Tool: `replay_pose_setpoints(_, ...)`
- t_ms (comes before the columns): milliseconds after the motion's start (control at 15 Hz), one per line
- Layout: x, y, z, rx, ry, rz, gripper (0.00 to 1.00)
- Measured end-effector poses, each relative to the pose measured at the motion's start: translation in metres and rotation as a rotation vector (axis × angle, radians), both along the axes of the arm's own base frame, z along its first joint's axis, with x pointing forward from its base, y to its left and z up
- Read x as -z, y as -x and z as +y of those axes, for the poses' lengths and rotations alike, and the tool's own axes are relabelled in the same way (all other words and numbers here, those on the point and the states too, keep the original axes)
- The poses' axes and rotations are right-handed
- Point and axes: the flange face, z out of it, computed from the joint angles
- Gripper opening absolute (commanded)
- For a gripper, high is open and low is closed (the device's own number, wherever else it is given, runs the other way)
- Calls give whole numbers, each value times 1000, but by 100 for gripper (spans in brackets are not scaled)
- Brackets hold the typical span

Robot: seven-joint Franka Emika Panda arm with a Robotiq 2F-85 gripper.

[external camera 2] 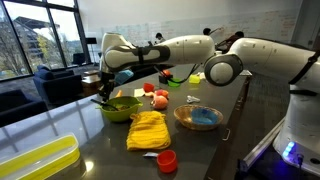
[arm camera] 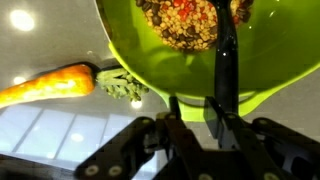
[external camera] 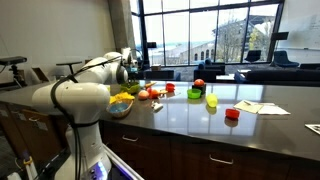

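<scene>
With the gripper (arm camera: 195,108) at the rim of the green bowl (arm camera: 130,40), upper right of the wrist view, jaws narrow beside the dark utensil (arm camera: 228,70) standing in it, grasping seems in hand, though I cannot tell if they pinch it; the next move calls for a sure hold before lifting.

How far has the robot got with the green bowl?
Done: the gripper is at the green bowl, with its fingers at the outer edge of the rim. In hand: the grip on that rim; whether the fingers pinch it yet is unclear. Left: the bowl sits on the counter beside the carrot, not lifted.
</scene>
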Motion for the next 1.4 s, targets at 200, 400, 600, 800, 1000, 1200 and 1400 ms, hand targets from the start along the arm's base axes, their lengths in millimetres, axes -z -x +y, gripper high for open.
replay_pose_setpoints(200,0,0,1,-1,-7,-3,51)
replay_pose_setpoints(400,1,3,5,-14,-16,6,70)
replay_pose_setpoints(600,1,10,13,-57,-24,16,88)
replay_pose_setpoints(800,4,23,26,-123,-9,29,94)
replay_pose_setpoints(1000,5,38,40,-183,25,37,94)
replay_pose_setpoints(1200,0,48,49,-216,47,28,93)
replay_pose_setpoints(1400,-12,51,51,-226,56,9,93)
